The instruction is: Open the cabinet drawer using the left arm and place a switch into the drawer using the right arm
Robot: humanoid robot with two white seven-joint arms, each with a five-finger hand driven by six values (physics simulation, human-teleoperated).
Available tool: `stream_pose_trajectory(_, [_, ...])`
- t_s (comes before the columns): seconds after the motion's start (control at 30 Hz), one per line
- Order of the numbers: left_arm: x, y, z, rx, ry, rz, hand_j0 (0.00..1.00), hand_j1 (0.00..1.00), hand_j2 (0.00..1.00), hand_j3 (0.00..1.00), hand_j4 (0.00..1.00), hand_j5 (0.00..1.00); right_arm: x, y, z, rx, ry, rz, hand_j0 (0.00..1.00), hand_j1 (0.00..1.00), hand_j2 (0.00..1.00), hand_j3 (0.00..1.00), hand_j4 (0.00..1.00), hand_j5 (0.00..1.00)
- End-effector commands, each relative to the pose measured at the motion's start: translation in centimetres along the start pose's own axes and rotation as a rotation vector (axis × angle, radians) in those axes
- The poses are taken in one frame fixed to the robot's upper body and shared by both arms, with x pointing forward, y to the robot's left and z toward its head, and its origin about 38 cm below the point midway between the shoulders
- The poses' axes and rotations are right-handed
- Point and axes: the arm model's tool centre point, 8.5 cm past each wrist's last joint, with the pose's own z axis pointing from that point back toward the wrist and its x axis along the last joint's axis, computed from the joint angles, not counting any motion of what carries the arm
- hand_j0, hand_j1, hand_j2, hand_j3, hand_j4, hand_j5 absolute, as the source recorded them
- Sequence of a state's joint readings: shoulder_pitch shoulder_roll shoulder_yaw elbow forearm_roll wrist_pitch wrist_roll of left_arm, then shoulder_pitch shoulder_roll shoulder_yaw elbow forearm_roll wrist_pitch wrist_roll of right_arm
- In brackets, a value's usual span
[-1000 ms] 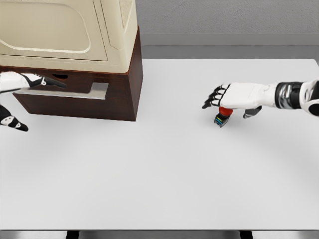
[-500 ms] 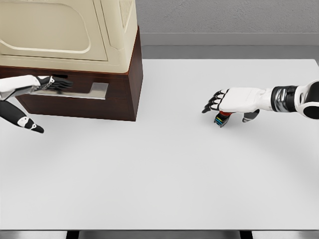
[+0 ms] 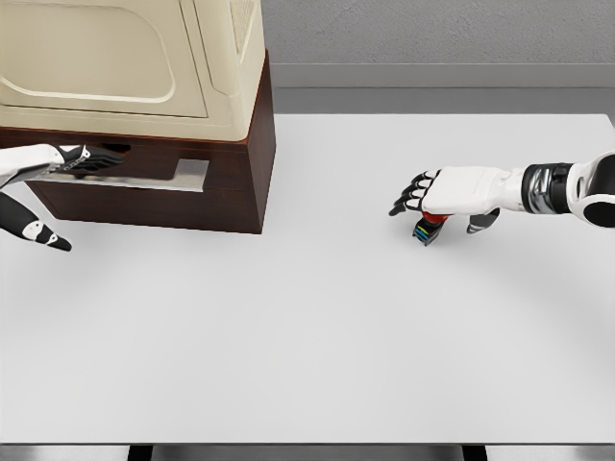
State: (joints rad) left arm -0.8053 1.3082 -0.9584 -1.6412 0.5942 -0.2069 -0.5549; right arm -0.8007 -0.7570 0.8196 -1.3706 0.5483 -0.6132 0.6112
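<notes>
Two hands are engaged: the left hand (image 3: 91, 159) is curled on the drawer (image 3: 144, 176) handle for pulling; the right hand (image 3: 452, 195) is lowered, fingers loosely spread, over the switch (image 3: 428, 228), unlifted

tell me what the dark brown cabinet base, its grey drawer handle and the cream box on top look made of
Dark brown cabinet base: probably stained wood, matte, with faint reddish tone; no grain is clear in this render.
Grey drawer handle: looks like brushed metal, pale and flat, with a soft sheen.
Cream box on top: likely moulded plastic or painted metal, smooth, with rounded raised panels.
</notes>
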Motion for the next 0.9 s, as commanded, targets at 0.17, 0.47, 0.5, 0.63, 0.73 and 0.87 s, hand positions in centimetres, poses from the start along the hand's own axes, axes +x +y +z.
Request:
stream_pose_trajectory(0.17, [0.0,-1.1,0.2,-0.040,-0.014,-0.049,1.00,1.00,1.00,1.00,1.00,1.00,0.1,0.0,-0.1,-0.001,-0.004,-0.003,1.00,1.00,1.00,1.00,1.00,1.00])
stream_pose_trajectory(0.47, [0.0,-1.8,2.3,-0.060,-0.062,-0.107,1.00,1.00,1.00,1.00,1.00,1.00,0.0,-0.1,0.1,0.000,0.000,0.001,1.00,1.00,1.00,1.00,1.00,1.00])
stream_pose_trajectory(0.5, [0.0,-1.8,2.4,-0.061,-0.062,-0.108,1.00,1.00,1.00,1.00,1.00,1.00,0.0,-0.1,0.1,0.000,0.000,0.001,1.00,1.00,1.00,1.00,1.00,1.00])
stream_pose_trajectory(0.63, [0.0,-2.6,3.2,-0.085,-0.092,-0.128,1.00,1.00,1.00,1.00,1.00,1.00,0.0,-0.1,0.1,0.000,0.000,0.001,1.00,1.00,1.00,1.00,1.00,1.00])
stream_pose_trajectory(0.73, [0.1,-2.9,3.4,-0.093,-0.108,-0.135,1.00,1.00,1.00,1.00,1.00,1.00,0.0,-0.1,0.1,-0.001,-0.001,0.000,1.00,1.00,1.00,1.00,1.00,1.00])
stream_pose_trajectory(0.87, [0.2,-3.3,4.0,-0.105,-0.119,-0.146,1.00,1.00,1.00,1.00,1.00,1.00,0.0,-0.1,0.1,0.000,0.000,0.001,1.00,1.00,1.00,1.00,1.00,1.00])
